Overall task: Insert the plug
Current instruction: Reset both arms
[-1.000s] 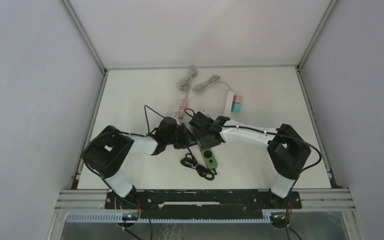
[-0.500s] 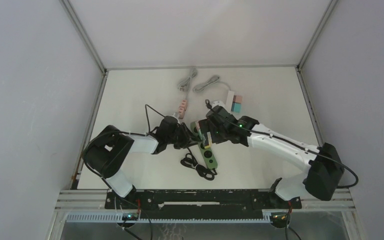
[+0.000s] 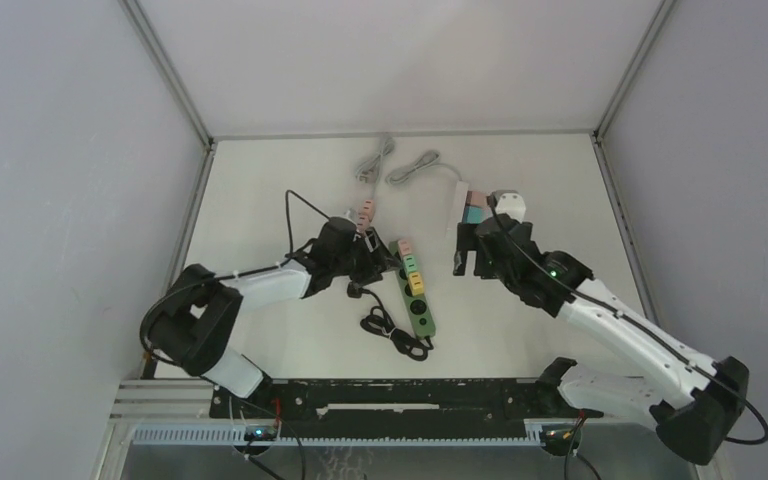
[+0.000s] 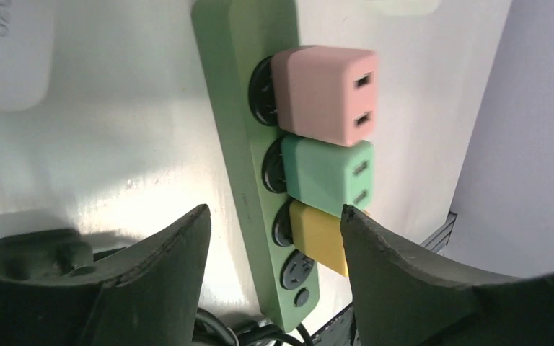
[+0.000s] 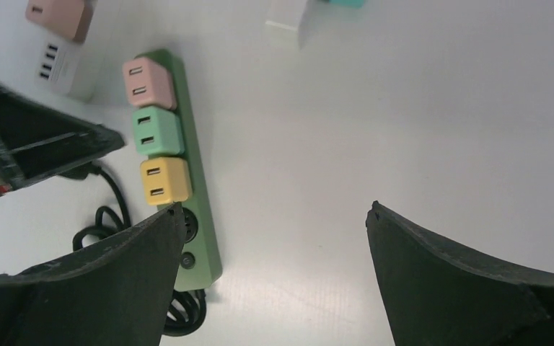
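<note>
The white surface (image 3: 560,190) carries the green power strip (image 3: 422,312). The left tool (image 4: 274,216) hangs open over it, gripping nothing. The right tool (image 5: 274,209) gapes wide and empty, off to the side. The yellow plug (image 4: 316,234) sits seated beside the mint plug (image 4: 328,176) and pink plug (image 4: 324,94), so insertion looks done.

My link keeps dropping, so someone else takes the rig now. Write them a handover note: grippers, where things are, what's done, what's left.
Left gripper: open, empty, low beside the strip.
Right gripper: open wide, empty, over bare table to the strip's right.
Things: the strip lies flat. The pink plug, mint plug and yellow plug sit in adjacent sockets. The free socket is at the switch end, and the cord is coiled beside that end.
Done: all three plugs look seated.
Left: probably only checking that the yellow plug sits flush, then pulling both arms clear.
</note>
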Robot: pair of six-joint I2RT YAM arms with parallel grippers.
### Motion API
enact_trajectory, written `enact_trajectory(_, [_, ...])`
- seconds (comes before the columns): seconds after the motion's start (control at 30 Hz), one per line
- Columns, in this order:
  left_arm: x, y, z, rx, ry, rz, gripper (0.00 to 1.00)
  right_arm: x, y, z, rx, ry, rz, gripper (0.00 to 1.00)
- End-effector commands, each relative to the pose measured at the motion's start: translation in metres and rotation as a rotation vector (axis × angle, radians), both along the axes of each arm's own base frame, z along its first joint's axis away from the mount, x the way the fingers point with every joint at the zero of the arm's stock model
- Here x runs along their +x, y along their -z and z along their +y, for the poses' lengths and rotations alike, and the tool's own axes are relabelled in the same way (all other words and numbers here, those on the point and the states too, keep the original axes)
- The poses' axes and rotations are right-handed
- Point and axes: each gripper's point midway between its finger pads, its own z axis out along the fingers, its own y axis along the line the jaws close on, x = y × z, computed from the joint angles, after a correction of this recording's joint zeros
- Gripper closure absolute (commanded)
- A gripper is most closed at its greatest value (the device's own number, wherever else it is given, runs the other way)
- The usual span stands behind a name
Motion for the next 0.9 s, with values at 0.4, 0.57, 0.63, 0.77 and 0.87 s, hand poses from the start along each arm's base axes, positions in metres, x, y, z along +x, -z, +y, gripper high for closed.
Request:
enact_trajectory(0.4, [-0.02,-0.131,0.158,0.293,-0.319,-0.456,0.0,-0.035,-0.072,-0.1,0.04,0.22,-0.33,0.0])
enact_trajectory(0.57, [-0.048,-0.182,0.212,0.38,-0.434,-0.63,0.0,-0.046,-0.081,-0.122,0.005,0.245,-0.381,0.0])
enact_trajectory(0.63, [-0.058,-0.202,0.235,0.421,-0.494,-0.701,0.0,-0.049,-0.085,-0.13,-0.02,0.249,-0.405,0.0])
enact_trajectory(0.77, [-0.071,-0.23,0.272,0.514,-0.595,-0.853,0.0,-0.051,-0.09,-0.143,-0.049,0.282,-0.439,0.0])
enact_trajectory(0.87, [-0.075,-0.241,0.284,0.535,-0.644,-0.911,0.0,-0.046,-0.089,-0.138,-0.048,0.26,-0.461,0.0])
